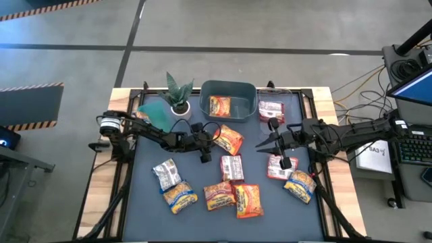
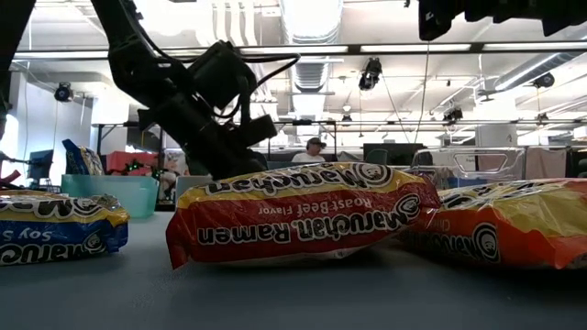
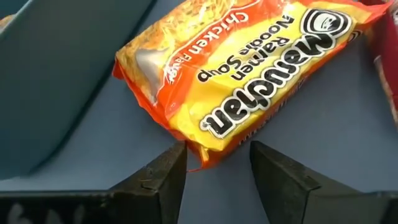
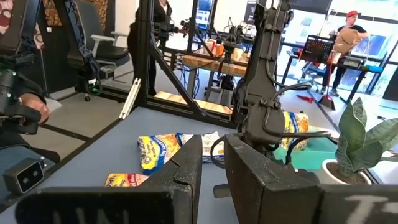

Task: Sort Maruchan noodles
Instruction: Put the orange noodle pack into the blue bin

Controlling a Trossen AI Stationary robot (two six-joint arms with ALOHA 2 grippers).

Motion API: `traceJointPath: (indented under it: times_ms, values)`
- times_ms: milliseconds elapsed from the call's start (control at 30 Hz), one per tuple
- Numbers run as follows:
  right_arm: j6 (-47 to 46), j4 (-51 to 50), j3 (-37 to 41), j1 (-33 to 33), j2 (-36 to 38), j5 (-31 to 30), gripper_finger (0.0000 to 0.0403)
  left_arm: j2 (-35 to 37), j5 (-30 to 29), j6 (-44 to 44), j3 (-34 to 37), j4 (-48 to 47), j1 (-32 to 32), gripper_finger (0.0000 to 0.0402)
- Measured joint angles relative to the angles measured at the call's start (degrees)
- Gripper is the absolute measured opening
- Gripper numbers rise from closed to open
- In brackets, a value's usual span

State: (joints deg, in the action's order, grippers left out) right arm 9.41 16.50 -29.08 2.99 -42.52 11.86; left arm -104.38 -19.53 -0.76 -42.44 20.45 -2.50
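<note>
Maruchan noodles packets lie flat on the dark mat. My left gripper is low at the mat's middle, slanting down and open. The near corner of an orange-yellow chicken packet lies between its fingertips. The same packet sits just in front of the teal bin, which holds another orange packet. My right gripper hangs level, high above the mat's right half. Its fingers are slightly open with nothing between them.
A potted green plant stands left of the bin and a red-and-white packet lies right of it. Several more packets lie toward the near edge, among them a silver-blue one and a red roast-beef one. Bare wooden strips flank the mat.
</note>
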Motion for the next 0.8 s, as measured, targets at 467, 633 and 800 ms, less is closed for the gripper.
traceJointPath:
  times_ms: [467, 633, 800]
  values:
    - [-0.5, 0.0, 0.23, -0.03, 0.0, -1.51, 0.0056, 0.0, 0.0, 2.31, 0.0, 0.3, 0.04, 0.0007]
    - [-0.4, 0.01, 0.24, -0.03, 0.0, -1.51, 0.0056, 0.45, 0.01, 2.78, 0.0, 1.46, 1.31, 0.0001]
    - [-0.42, 0.01, 0.23, -0.03, 0.0, -1.49, 0.0056, 4.35, 0.02, 3.41, 0.0, 0.36, 3.67, 0.0]
